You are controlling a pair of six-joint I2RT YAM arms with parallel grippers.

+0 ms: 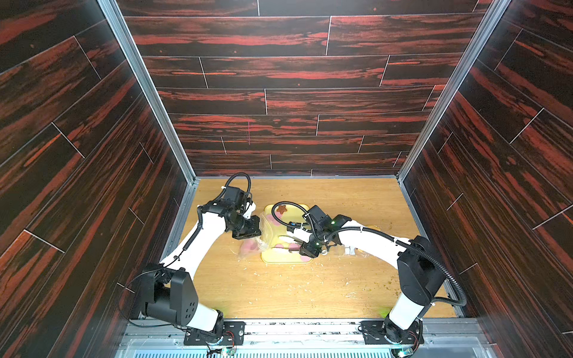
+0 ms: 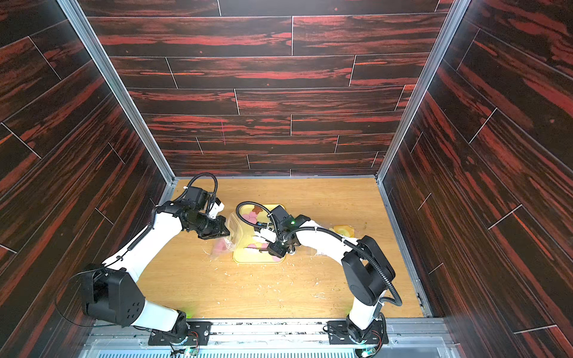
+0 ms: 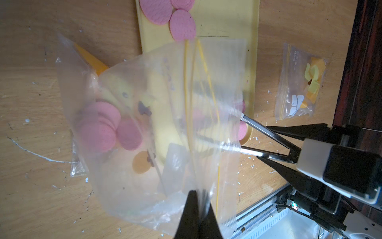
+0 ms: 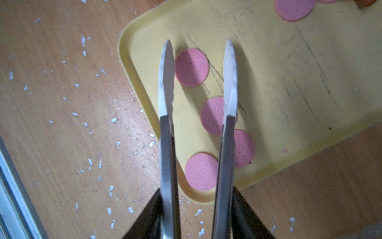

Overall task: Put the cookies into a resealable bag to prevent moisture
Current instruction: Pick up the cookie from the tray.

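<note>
A clear resealable bag (image 3: 144, 124) with a yellow cartoon print hangs with its mouth toward the yellow tray (image 3: 227, 20). My left gripper (image 3: 198, 192) is shut on its top edge. Several pink cookies (image 3: 99, 128) lie inside it. My right gripper (image 4: 197, 198) is part open around metal tongs (image 4: 165, 144), whose white tips stand apart over the tray (image 4: 268, 62) on either side of one pink cookie (image 4: 191, 67). Three more pink cookies (image 4: 201, 174) lie under the tongs. In a top view a brown star cookie (image 1: 281, 209) sits at the tray's far end.
A second small clear bag (image 3: 299, 82) with yellow print lies on the wooden table right of the tray, behind the right arm (image 1: 372, 240). White crumbs (image 4: 91, 132) litter the table. Dark wood-pattern walls close in three sides, with a metal rail (image 1: 294, 328) along the front.
</note>
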